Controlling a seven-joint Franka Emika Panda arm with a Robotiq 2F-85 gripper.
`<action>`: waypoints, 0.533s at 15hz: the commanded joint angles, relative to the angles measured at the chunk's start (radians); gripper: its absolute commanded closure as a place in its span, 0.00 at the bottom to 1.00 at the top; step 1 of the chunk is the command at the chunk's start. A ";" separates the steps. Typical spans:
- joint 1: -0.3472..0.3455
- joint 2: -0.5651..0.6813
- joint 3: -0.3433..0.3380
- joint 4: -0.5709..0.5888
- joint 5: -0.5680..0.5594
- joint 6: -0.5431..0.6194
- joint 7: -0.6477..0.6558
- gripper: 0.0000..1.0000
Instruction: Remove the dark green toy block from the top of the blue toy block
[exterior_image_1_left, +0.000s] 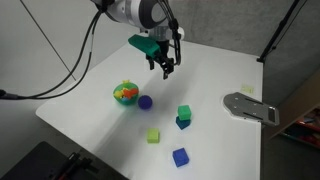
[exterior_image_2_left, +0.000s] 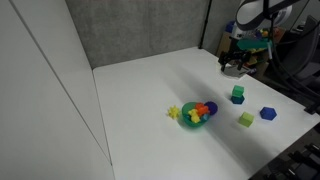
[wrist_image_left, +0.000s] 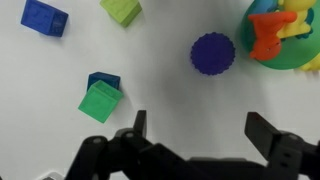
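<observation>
The dark green toy block sits on top of the blue toy block on the white table; the stack also shows in an exterior view and in the wrist view, green over blue. My gripper hangs open and empty above the table, behind the stack; it shows in an exterior view too. In the wrist view my open fingers frame bare table to the right of the stack.
A green bowl of toys, a purple-blue ball, a yellow-green cube and a brighter blue cube lie on the white table. A grey flat object lies at the table's edge.
</observation>
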 joint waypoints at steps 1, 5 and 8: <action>-0.001 0.057 -0.030 0.050 -0.029 0.040 0.095 0.00; -0.015 0.096 -0.058 0.049 -0.022 0.067 0.150 0.00; -0.030 0.116 -0.080 0.032 -0.015 0.079 0.181 0.00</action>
